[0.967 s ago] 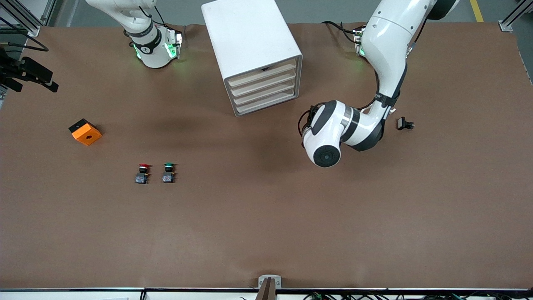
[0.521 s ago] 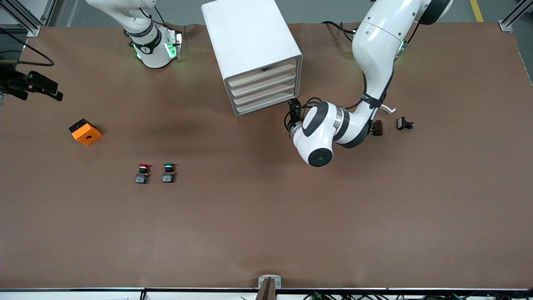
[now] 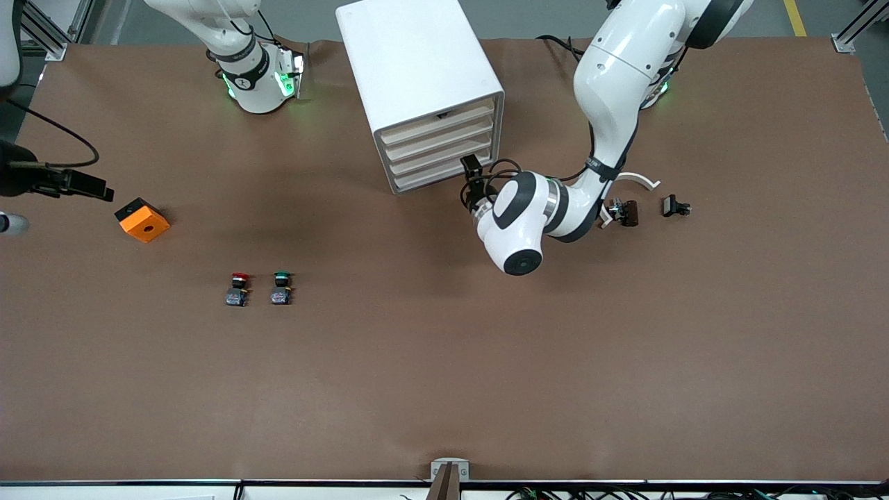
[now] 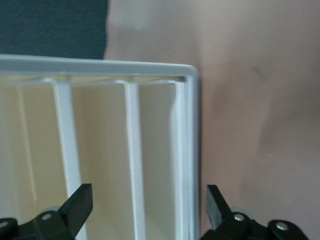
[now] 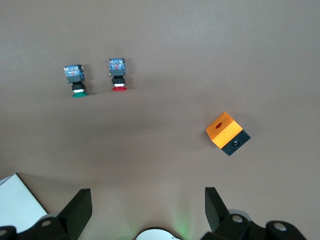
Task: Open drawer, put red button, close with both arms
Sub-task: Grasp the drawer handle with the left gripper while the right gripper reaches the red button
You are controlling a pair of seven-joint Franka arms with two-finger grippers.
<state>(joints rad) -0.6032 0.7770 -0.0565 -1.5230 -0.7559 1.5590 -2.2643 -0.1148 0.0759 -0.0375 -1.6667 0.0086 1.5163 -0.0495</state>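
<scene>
The red button (image 3: pixel 237 288) (image 5: pixel 118 75) stands on the brown table beside a green-capped twin (image 3: pixel 280 288) (image 5: pixel 76 81), toward the right arm's end. The white cabinet (image 3: pixel 417 62) has its cream drawers (image 3: pixel 437 149) (image 4: pixel 100 150) all pushed in. My left gripper (image 3: pixel 474 182) (image 4: pixel 147 200) is open in front of the lower drawers, at the corner toward the left arm's end, with its jaws straddling the white frame (image 4: pixel 192 150). My right gripper (image 3: pixel 97 190) (image 5: pixel 147 200) hangs open and empty at the right arm's end, over the table beside the orange box.
An orange box (image 3: pixel 142 219) (image 5: pixel 227 133) with a black base lies toward the right arm's end. Small black parts (image 3: pixel 675 206) (image 3: pixel 625 212) and a white curved piece (image 3: pixel 635 179) lie under the left arm. The right arm's base (image 3: pixel 257 76) glows green.
The left arm has swung toward the cabinet, bringing its open gripper up to the drawer fronts. The right gripper has drifted closer to the orange box. The buttons have not moved.
</scene>
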